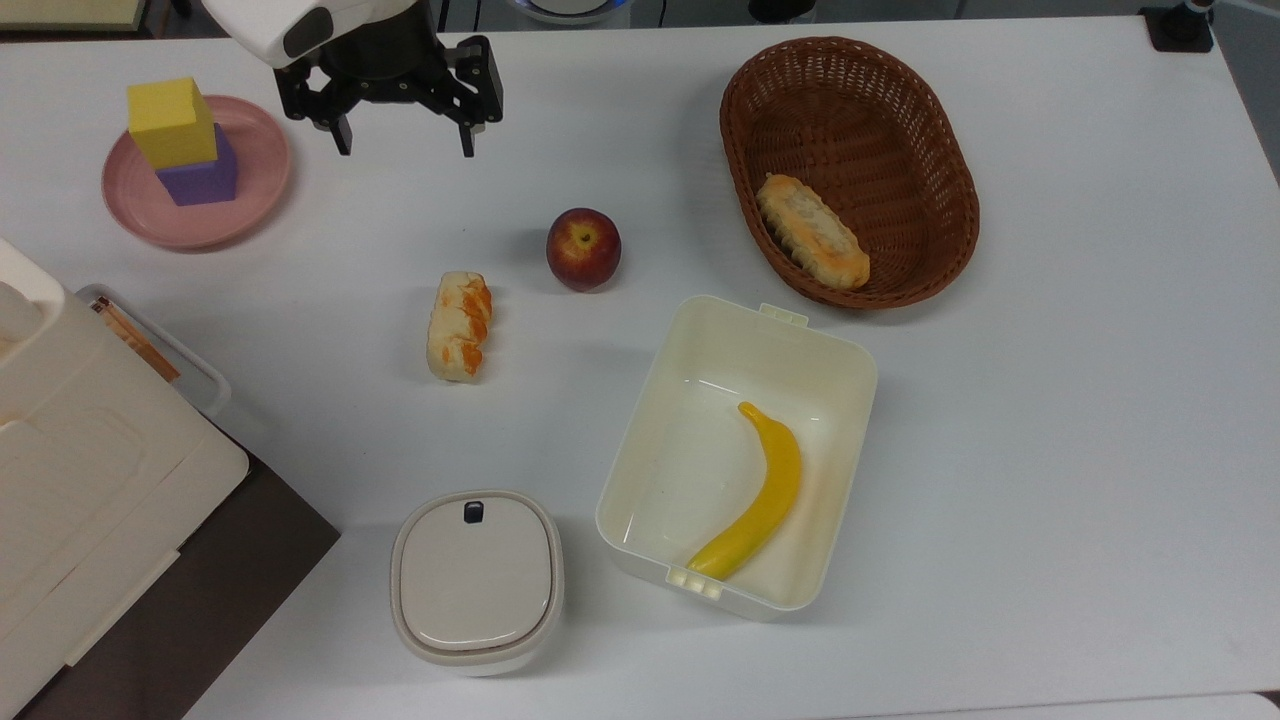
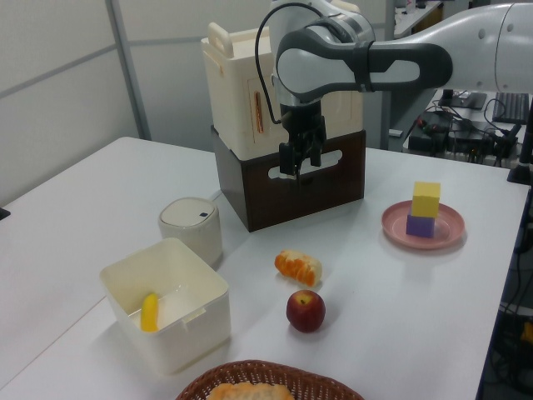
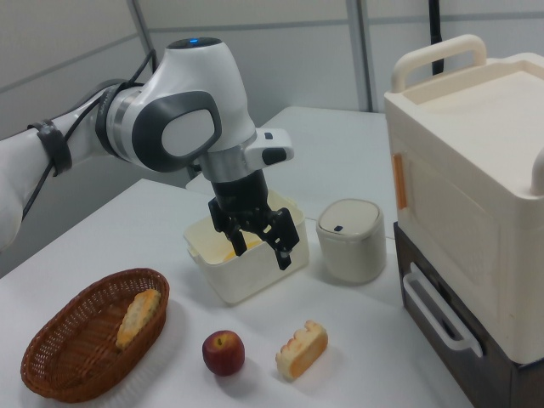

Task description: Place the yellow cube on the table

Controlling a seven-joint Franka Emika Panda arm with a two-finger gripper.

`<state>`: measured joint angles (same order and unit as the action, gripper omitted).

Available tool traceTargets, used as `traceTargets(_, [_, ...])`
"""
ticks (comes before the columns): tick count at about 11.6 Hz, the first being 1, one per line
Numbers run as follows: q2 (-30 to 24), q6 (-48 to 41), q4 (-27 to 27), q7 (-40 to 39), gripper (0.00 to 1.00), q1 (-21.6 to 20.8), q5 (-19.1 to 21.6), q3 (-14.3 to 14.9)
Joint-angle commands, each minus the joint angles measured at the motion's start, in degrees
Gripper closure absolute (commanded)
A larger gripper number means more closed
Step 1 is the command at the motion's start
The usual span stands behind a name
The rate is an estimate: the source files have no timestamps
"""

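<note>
The yellow cube [image 1: 171,122] [image 2: 426,199] stands on top of a purple cube [image 1: 200,176] [image 2: 420,225], both on a round pink plate [image 1: 251,205] [image 2: 448,237] at the top view's upper left. My gripper [image 1: 405,150] [image 2: 296,173] [image 3: 263,254] hangs open and empty above the white table [image 1: 1050,400], to the right of the plate in the top view and apart from the cubes. In the right view it hovers well above the tabletop.
An apple [image 1: 583,248] and a bread piece [image 1: 459,326] lie mid-table. A wicker basket [image 1: 925,160] holds another bread. A cream box [image 1: 840,345] holds a banana [image 1: 762,495]. A lidded white pot [image 1: 476,582] and a large cream-and-brown case [image 1: 90,480] stand at the top view's lower left.
</note>
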<state>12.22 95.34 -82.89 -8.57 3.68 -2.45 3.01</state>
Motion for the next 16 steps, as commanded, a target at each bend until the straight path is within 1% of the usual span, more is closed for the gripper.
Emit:
traceTargets(1, [-1.23, 0.11, -1.31, 0.74, 0.0, -0.08, -0.1, -0.46])
traceTargets(16, [-1.32, 0.11, -0.96, -0.49, 0.0, 0.36, -0.18, -0.11])
